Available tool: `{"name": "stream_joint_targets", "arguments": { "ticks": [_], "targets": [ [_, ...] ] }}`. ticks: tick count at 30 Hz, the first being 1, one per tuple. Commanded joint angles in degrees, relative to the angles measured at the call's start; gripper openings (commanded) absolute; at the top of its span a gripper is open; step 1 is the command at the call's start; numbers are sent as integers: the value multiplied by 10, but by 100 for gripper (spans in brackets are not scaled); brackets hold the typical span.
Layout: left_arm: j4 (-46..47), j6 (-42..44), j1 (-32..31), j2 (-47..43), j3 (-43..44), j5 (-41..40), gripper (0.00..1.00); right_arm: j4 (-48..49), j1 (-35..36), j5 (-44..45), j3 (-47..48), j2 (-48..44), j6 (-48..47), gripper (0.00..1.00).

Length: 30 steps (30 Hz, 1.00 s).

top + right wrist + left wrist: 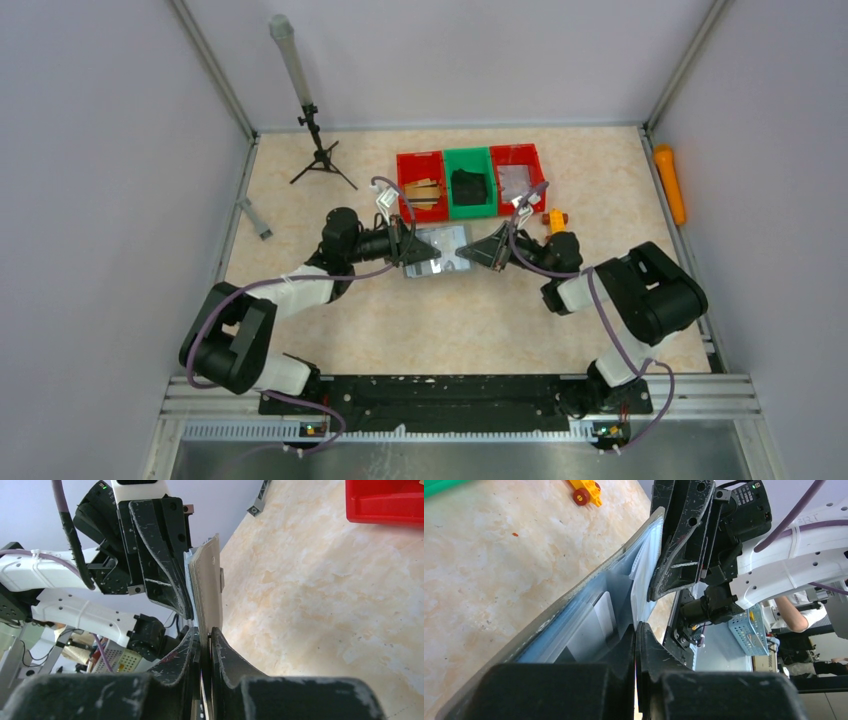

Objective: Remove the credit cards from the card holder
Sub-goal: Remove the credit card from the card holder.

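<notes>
The left gripper [408, 246] was pinched shut at the middle of the card holder [440, 250]. The right gripper [487, 250] stood narrow, clamping its 3 o'clock edge. The card holder was held open between the 2 over the middle of the desk [450, 320], bluish pockets showing. 3 bins [468, 152] sat at its 12 o'clock.
</notes>
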Motion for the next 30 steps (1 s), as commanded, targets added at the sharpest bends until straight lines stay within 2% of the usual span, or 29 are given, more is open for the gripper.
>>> {"name": "stream_joint_targets", "arguments": {
  "ticks": [1,8,15,23,28,30],
  "targets": [
    [23,0,10,-13,0,-3,0,68,-9,-10,-7,-15,6,6],
    [14,0,18,-13,1,-5,0,57,-20,-2,-11,-15,4,0],
    [-21,11,31,-17,2,-28,0,32,-40,18,-20,-17,-1,0],
    [-36,14,36,-13,3,-39,0,-141,-41,42,21,1,-54,0],
    [-51,20,37,-9,9,-44,0,-234,-41,23,72,67,-62,14],
    [-52,20,37,-8,10,-43,0,-254,-41,13,81,80,-64,30]
  ]
}}
